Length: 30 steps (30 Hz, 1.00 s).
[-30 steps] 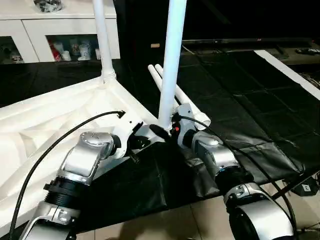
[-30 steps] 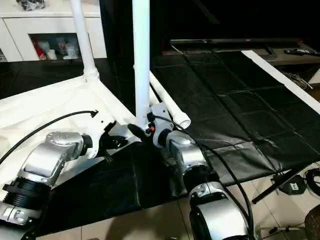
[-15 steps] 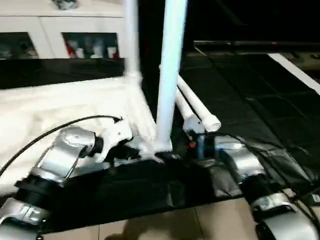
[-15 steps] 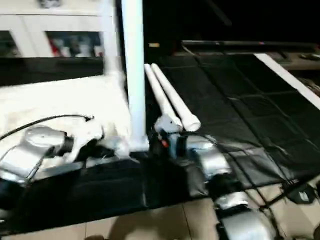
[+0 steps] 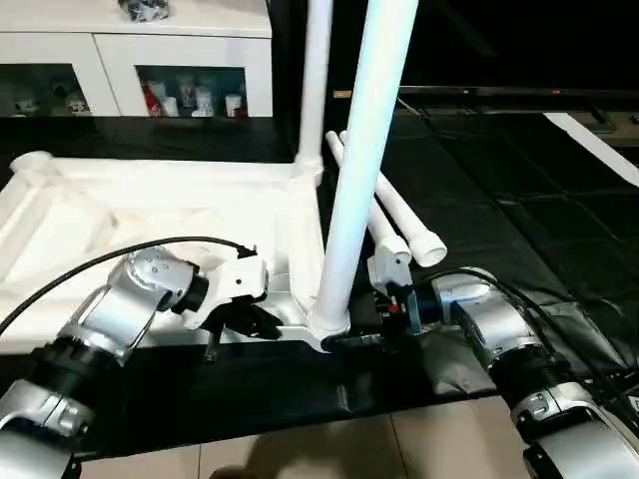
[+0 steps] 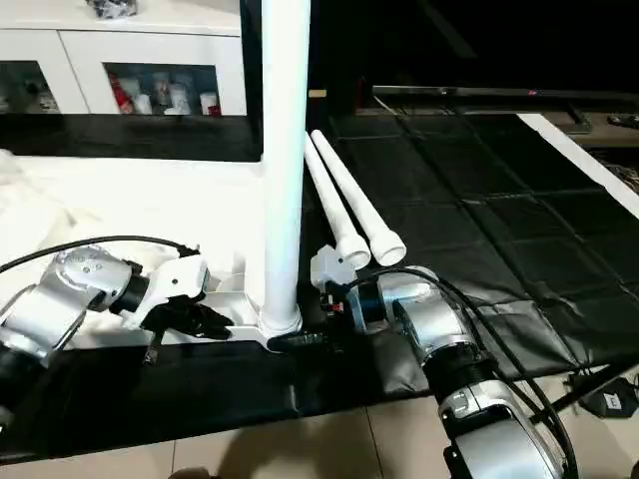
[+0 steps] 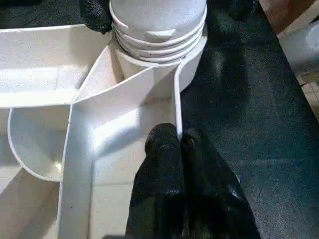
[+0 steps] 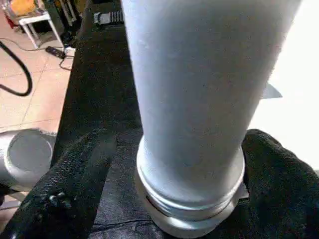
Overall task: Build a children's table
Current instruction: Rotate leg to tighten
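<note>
Writing unreadable; tabletop (image 5: pixel 150 215), leg (image 5: pixel 359 170) plain white.

No readable text, label or number anywhere.

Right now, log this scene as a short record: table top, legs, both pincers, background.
table top: white table top, underside up, on a black mat
fitted legs: near leg and far leg upright in corner sockets
loose legs: two spare legs lying side by side on the mat
left pincer: shut on the table top's thin edge wall beside the near socket
right pincer: fingers spread either side of the near leg's base
background: white cabinet
</note>
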Tool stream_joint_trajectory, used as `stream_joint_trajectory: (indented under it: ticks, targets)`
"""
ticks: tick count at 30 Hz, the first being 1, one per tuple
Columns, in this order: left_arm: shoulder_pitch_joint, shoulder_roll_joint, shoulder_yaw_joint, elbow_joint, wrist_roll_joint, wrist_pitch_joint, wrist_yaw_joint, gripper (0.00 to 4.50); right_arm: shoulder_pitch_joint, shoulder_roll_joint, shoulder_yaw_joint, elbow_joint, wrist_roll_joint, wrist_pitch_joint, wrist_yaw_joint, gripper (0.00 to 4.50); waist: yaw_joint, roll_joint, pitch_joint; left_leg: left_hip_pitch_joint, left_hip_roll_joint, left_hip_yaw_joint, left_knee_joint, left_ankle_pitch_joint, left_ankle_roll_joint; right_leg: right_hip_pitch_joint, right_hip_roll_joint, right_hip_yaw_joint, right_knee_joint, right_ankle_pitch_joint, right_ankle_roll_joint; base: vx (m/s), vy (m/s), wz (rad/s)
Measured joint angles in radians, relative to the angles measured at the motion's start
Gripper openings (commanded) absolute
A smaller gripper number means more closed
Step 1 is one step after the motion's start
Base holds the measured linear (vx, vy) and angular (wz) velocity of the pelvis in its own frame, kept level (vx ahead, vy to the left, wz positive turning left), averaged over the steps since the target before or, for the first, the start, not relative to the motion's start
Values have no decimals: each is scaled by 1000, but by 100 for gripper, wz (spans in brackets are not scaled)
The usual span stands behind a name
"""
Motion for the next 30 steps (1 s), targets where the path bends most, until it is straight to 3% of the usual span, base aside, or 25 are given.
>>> stream_joint_trajectory:
  ticks: [5,15,26,30]
  targets:
    - [-7,0,-10,13,-1,-32,-16,0,0,2,0,1,2,0,15,339,10,0,0,0,0,0,0,0,0,0,0,0,0,0,1,0,0,0]
    - [-8,0,-11,30,-3,-56,-37,0,0,6,-1,8,14,4,25,272,12,0,0,0,0,0,0,0,0,0,0,0,0,0,1,0,0,0]
    - [-9,-1,-11,41,-10,-64,-51,0,9,10,-6,8,29,16,40,263,12,0,0,0,0,0,0,0,0,0,0,0,0,-1,1,0,0,0]
    - [-9,-30,9,40,-14,15,-23,0,40,41,-51,2,56,69,-7,263,15,0,0,1,0,0,0,0,0,2,0,0,0,-1,1,0,0,0]
